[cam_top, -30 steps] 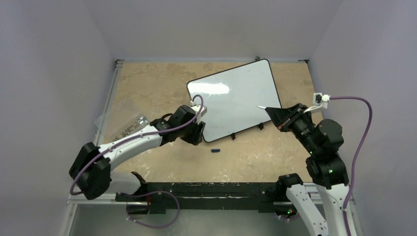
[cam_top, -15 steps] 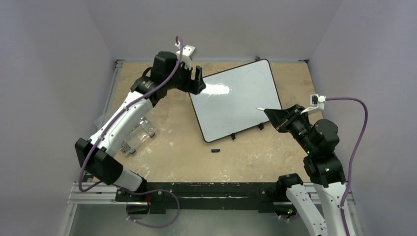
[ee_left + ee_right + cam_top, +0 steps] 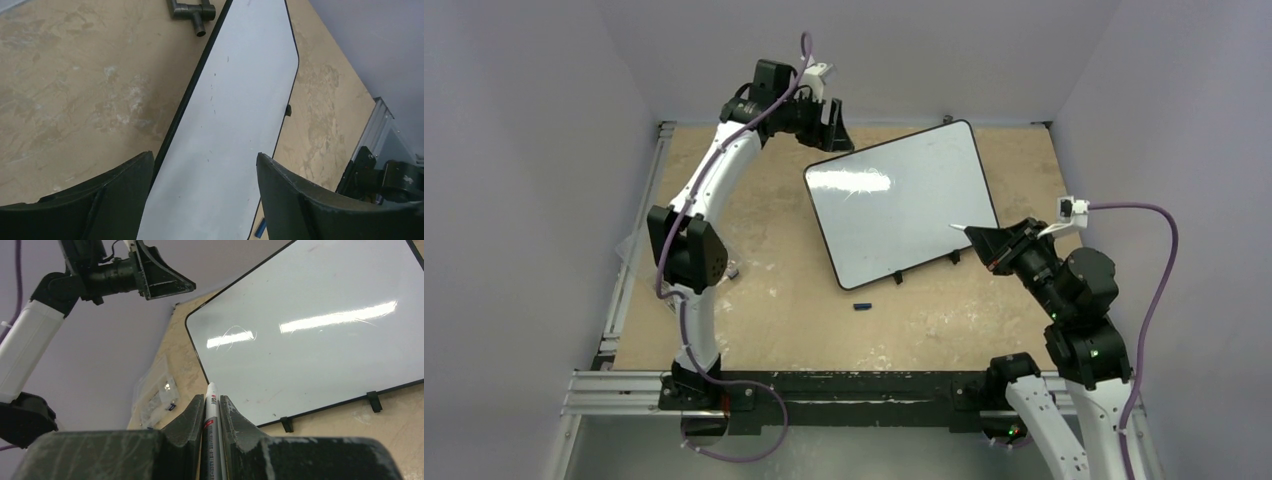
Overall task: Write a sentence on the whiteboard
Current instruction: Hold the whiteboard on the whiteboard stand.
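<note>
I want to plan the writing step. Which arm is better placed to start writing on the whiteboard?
Right. The right gripper is shut on a white marker, tip by the right edge of the whiteboard. The left gripper is open, empty, raised above the far left corner.

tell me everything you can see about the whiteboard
The whiteboard is a glossy white rectangle with a thin black rim, rounded corners and two small black feet on its near edge. It lies askew on the tan table, blank apart from faint smudges and light glare. A marker points over its right edge; contact is unclear.
</note>
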